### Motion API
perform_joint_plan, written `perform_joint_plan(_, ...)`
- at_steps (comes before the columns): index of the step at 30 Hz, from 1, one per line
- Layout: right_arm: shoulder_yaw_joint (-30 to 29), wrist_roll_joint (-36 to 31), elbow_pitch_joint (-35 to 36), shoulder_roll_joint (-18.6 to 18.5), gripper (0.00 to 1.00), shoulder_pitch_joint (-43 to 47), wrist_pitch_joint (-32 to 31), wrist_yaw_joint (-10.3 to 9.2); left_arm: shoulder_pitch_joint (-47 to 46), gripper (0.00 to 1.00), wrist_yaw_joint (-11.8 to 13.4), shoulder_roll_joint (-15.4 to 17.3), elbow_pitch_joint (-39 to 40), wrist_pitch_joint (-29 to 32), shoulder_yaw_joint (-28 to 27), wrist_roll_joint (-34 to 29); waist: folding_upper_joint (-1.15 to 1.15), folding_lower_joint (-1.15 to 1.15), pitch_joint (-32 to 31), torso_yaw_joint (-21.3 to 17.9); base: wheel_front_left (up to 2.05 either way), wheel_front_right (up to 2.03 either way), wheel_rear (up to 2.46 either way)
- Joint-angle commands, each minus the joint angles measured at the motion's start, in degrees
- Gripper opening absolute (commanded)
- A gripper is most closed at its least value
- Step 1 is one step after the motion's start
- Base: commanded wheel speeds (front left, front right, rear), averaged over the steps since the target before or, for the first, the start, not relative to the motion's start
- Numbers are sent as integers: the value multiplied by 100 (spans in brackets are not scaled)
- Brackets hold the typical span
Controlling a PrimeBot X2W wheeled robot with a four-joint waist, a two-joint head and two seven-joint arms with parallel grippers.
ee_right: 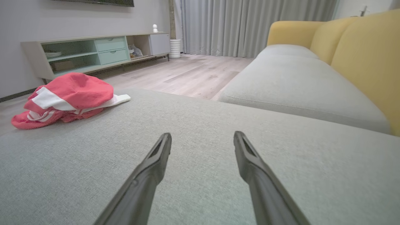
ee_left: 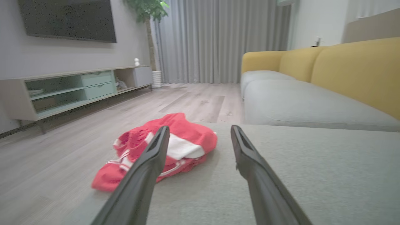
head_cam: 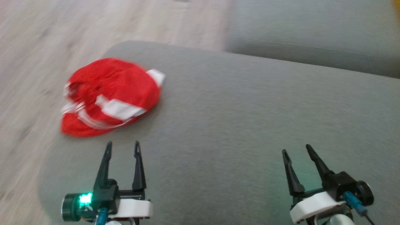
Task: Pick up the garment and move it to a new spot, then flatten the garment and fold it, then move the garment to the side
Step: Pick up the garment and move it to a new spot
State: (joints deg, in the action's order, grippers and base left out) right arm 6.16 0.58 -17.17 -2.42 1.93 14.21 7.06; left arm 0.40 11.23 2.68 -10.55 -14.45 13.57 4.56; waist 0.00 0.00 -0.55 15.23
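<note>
- Your garment (head_cam: 111, 97) lies bunched at the left corner of the cushion (head_cam: 250, 125), right by the edge above the floor (head_cam: 31, 47). Nothing grips it.
- Your left gripper (head_cam: 122, 144) hovers just short of the heap, fingers spread apart and empty. It points at the garment, so it looks lined up for the first pick.
- Your right gripper (head_cam: 296, 149) is also spread and empty, well apart from the garment over bare cushion. It is probably parked clear until flattening needs both.
- The bare middle of the cushion looks like your new spot, since the corner gives too little room to spread the cloth.
</note>
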Motion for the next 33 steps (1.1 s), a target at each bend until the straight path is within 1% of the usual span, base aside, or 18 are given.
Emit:
perform_joint_plan(1,54,-50,216,-45,100,-239,79,43,-226,100,58,20,237,-55,-235,6,0,0,224,724,0,0,0)
perform_joint_plan(4,-44,-100,230,-45,100,-278,79,43,-218,100,107,20,314,-55,-322,9,0,0,308,1119,0,0,0)
perform_joint_plan(8,-179,-157,252,-45,100,-325,79,43,-222,100,118,20,470,-55,-403,-51,0,0,438,1475,0,0,0)
perform_joint_plan(13,-259,-334,262,-89,100,-531,79,43,-441,100,112,57,726,-55,-660,-325,0,0,759,1586,0,0,0)
perform_joint_plan(16,-383,-397,320,-228,100,-645,79,43,-778,100,65,108,787,-55,-697,-394,0,0,1056,1581,0,0,0)
perform_joint_plan(19,-512,-437,394,-439,100,-828,79,43,-1312,100,-67,173,672,-55,-729,-379,0,0,1477,1494,0,0,0)
perform_joint_plan(23,-665,-464,497,-828,100,-1064,79,43,-2209,100,-365,248,81,-55,-695,-331,0,0,2013,1381,0,0,0)
perform_joint_plan(26,-703,-482,574,-1087,100,-1179,79,43,-2860,100,-612,299,-739,-55,-671,-280,0,0,2311,1253,0,0,0)
perform_joint_plan(27,-703,-482,574,-1087,100,-1179,79,43,-2860,100,-612,299,-739,-55,-671,-280,0,0,2311,1253,0,0,0)
perform_joint_plan(30,-728,-473,637,-1247,100,-1284,79,43,-3448,100,-707,322,-1746,-55,-745,-196,0,0,2504,1087,0,0,0)
perform_joint_plan(33,-725,-449,695,-1335,100,-1345,79,43,-3948,100,-724,377,-2782,-55,-830,-132,0,0,2632,914,0,0,0)
